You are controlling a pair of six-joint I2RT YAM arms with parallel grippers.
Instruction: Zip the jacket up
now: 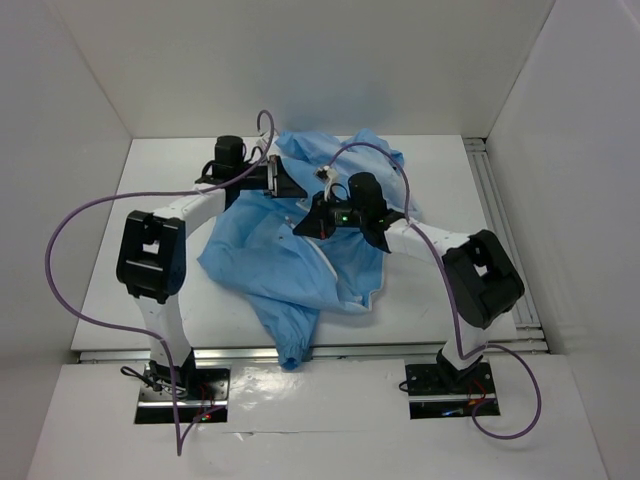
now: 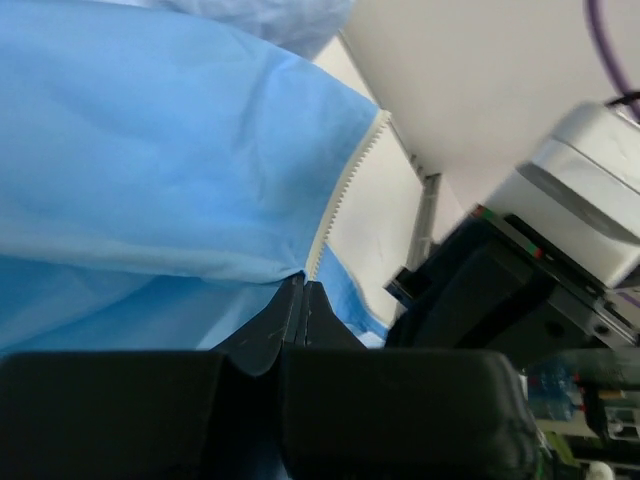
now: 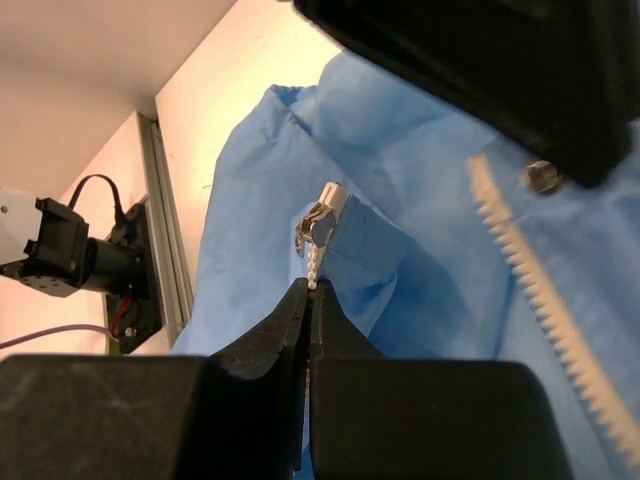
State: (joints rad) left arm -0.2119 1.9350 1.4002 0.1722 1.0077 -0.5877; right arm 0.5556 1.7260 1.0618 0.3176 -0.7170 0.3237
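Note:
The sky-blue jacket (image 1: 290, 255) lies crumpled on the white table, one sleeve hanging over the near edge. My left gripper (image 1: 283, 180) is shut on the jacket's front edge right at its white zipper teeth (image 2: 345, 190), and the fabric (image 2: 150, 160) is lifted and pulled taut. My right gripper (image 1: 318, 212) is shut on the white zipper teeth right by the silver zipper slider (image 3: 318, 222), which sits at the end of a blue flap. The other zipper row (image 3: 540, 300) runs down the right of the right wrist view. The two grippers are close together above the jacket's middle.
White walls enclose the table on three sides. A metal rail (image 1: 505, 235) runs along the table's right edge. Purple cables (image 1: 70, 230) loop from both arms. The left arm's black body (image 3: 470, 70) hangs over the jacket in the right wrist view.

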